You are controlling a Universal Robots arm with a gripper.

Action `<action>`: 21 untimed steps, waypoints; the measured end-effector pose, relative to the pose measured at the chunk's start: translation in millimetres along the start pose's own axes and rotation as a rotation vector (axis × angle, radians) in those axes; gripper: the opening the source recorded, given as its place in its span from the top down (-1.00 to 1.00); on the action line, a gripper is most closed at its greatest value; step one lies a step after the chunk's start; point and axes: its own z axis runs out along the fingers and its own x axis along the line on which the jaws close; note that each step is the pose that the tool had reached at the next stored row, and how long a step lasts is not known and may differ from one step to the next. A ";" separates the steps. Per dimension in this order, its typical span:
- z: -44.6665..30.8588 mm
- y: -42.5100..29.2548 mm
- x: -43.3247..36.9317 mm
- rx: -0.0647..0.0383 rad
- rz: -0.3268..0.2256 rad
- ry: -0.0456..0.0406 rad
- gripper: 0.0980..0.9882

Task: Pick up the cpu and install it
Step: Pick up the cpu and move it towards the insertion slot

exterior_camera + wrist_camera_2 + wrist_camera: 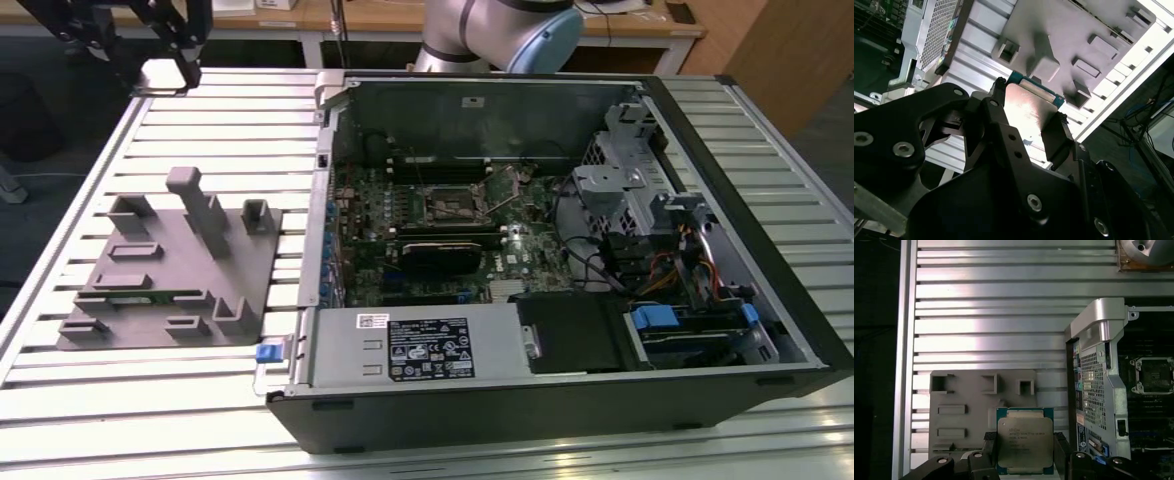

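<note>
Seemingly mid-carry; the gripper (167, 72) pinches the cpu (1024, 445), ten o'clock from the socket (451, 205) in the exterior view; seating likely needs square alignment.

This is a robotics lab bench. A ribbed silver aluminium slatted table (200, 115) carries an open black desktop computer tower (561, 410) laid on its side, its dark green circuit board (374, 225) bared, beside a grey moulded plastic parts fixture (147, 285). A silver-and-blue jointed robot arm (501, 35) stands behind, with pale wooden desks (387, 15) beyond.
</note>
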 end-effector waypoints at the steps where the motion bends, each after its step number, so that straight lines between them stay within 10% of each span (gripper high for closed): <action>1: 0.1 0.2 -1.3 0.000 0.000 0.0000 0.00; 21: 1.2 6.8 -37.9 -0.001 -0.002 0.0002 0.00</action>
